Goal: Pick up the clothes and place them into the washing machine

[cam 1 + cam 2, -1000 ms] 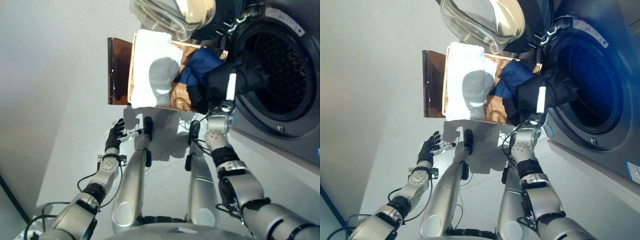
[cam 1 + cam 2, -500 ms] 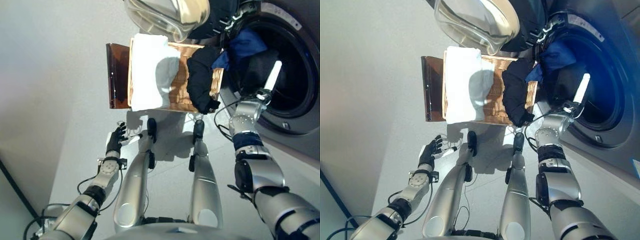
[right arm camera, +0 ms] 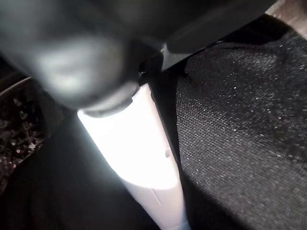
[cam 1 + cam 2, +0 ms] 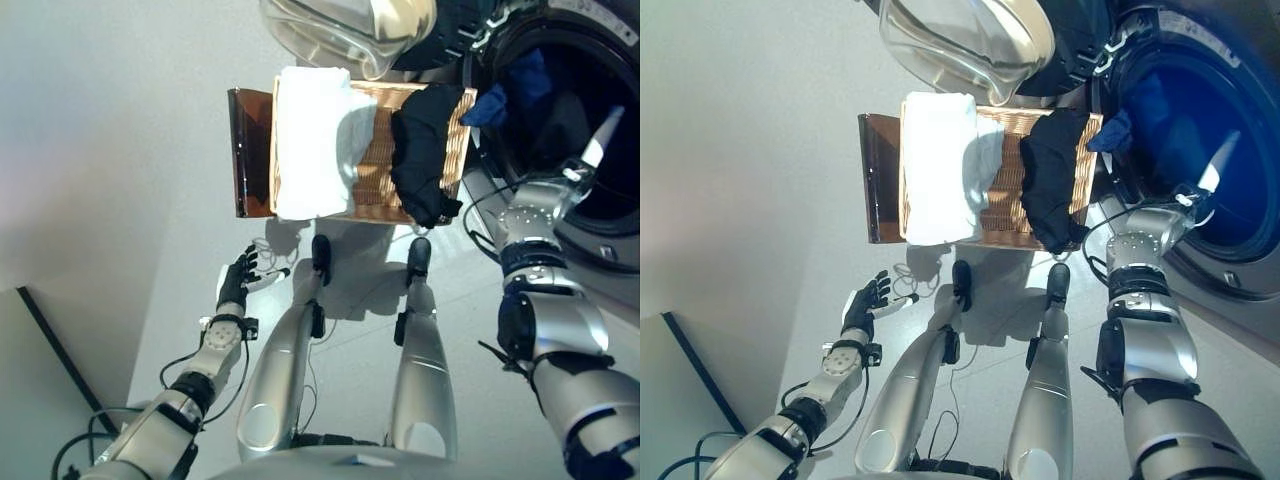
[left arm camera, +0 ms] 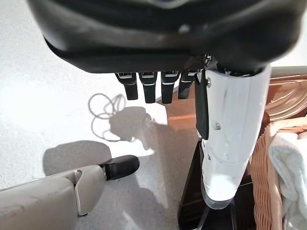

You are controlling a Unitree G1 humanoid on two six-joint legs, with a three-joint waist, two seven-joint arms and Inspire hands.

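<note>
1. Your left hand [image 4: 237,285] hangs idle over the pale floor [image 4: 120,180], well apart from the laundry, with relaxed, empty fingers [image 5: 144,86].
2. The woven wicker basket [image 4: 375,175] on its dark brown stand [image 4: 245,150] holds a folded white towel [image 4: 310,140] on its left side and a black garment [image 4: 420,160] lying in its right half, so clothes remain to be loaded. That black piece laps over the near rim and could slide to the floor if brushed.
3. Your right hand [image 4: 575,170] reaches into the grey front-loading washing machine [image 4: 1230,290], where a blue garment [image 4: 520,85] hangs at the drum's opening beside dark cloth. I cannot tell whether its fingers are gripping anything. Withdraw too soon and the blue garment may drag back out over the door seal.
</note>
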